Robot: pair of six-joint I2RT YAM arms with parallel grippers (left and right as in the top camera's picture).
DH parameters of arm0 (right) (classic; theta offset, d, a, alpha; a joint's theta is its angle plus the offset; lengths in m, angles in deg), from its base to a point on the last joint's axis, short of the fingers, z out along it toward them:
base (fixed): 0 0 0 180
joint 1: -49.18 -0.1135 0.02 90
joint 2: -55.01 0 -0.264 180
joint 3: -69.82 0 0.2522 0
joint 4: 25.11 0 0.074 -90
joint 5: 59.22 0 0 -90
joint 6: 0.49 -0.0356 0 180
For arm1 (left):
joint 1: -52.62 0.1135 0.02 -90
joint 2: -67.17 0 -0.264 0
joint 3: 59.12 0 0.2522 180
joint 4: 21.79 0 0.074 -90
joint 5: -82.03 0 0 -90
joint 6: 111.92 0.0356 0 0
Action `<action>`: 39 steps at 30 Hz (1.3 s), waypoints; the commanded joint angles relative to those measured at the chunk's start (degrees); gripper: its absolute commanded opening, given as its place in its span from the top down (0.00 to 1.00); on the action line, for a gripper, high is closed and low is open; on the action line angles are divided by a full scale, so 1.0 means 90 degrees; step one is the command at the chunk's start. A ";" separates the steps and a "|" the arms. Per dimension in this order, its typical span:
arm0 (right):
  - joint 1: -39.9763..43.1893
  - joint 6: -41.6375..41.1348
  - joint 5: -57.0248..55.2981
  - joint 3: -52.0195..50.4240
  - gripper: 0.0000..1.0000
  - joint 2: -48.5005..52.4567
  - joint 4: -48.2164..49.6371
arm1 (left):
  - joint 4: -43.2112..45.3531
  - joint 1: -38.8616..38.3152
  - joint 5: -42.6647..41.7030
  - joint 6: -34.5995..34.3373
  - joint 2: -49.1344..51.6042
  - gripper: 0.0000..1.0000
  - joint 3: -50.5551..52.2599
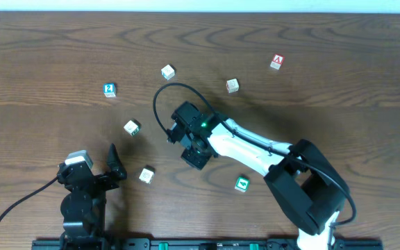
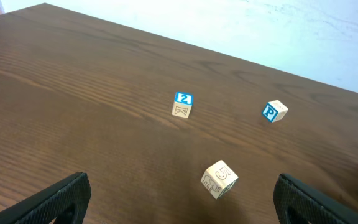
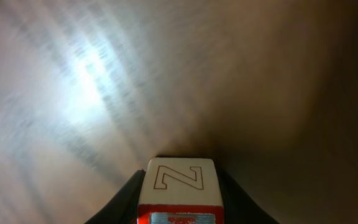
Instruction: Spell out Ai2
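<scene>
The red A block (image 1: pixel 277 62) lies at the far right of the table. The blue 2 block (image 1: pixel 110 89) lies at the far left and also shows in the left wrist view (image 2: pixel 183 104). I see no i block. My right gripper (image 1: pixel 194 149) is shut on a block with a red side and a red-outlined letter that reads as Z or N (image 3: pixel 179 180), low over the table's middle. My left gripper (image 2: pixel 185 211) is open and empty near the front left (image 1: pixel 110 167), well short of the 2 block.
A 5 block (image 2: pixel 219 179) sits just ahead of my left fingers, and a blue P block (image 2: pixel 274 111) lies farther back. Other blocks lie at the far middle (image 1: pixel 232 85), the front left (image 1: pixel 146 174) and, green-faced, the front middle (image 1: pixel 242 184).
</scene>
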 commanded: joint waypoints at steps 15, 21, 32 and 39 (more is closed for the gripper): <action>0.1394 -0.2710 -0.1746 0.1656 0.79 0.0068 -0.0398 | -0.0049 0.0039 -0.0005 -0.0002 -0.0036 0.05 0.0155; 0.1338 -0.3101 -0.1212 0.1656 0.78 0.0117 -0.0160 | -0.0051 0.0039 -0.0005 -0.0002 -0.0036 0.05 0.0155; 0.1117 -0.3728 -0.0974 0.1656 0.76 0.0614 0.0039 | -0.0051 0.0039 -0.0005 -0.0002 -0.0036 0.05 0.0155; 0.1117 -0.4107 -0.1401 0.1656 0.78 0.0916 0.0080 | -0.0051 0.0039 -0.0005 -0.0002 -0.0036 0.05 0.0155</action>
